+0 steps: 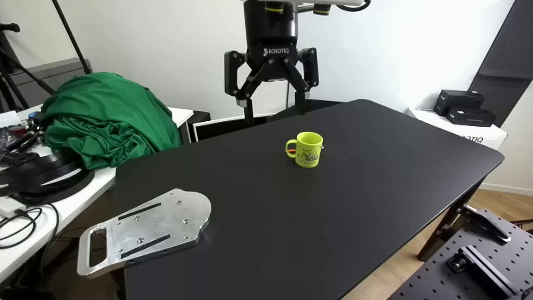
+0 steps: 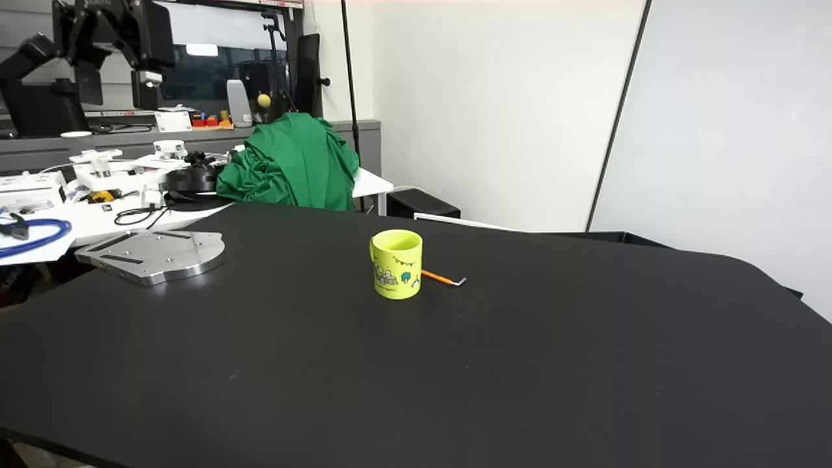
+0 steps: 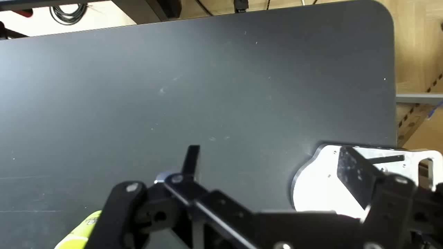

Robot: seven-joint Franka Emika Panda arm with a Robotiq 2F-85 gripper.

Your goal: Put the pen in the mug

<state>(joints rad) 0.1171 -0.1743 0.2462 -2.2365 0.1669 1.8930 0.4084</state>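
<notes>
Pen [image 2: 439,278], slim, orange, w/ bent grey tip: on flat blk tbl [image 2: 552,364], outside upright lime-grn mug [image 2: 397,273], part hidden behind it | blk Robotiq gripper [image 1: 275,118]: above tbl, jaws spread wide, nil held

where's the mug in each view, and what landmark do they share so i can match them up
In an exterior view: the mug sits just right of centre.
In an exterior view: the mug is near centre, slightly left and low.
Wrist view: the mug is at the bottom edge toward the left, cut off, partly behind the gripper.
Shared landmark: metal plate, left of the mug in both exterior views, right of it in the wrist view.
</notes>
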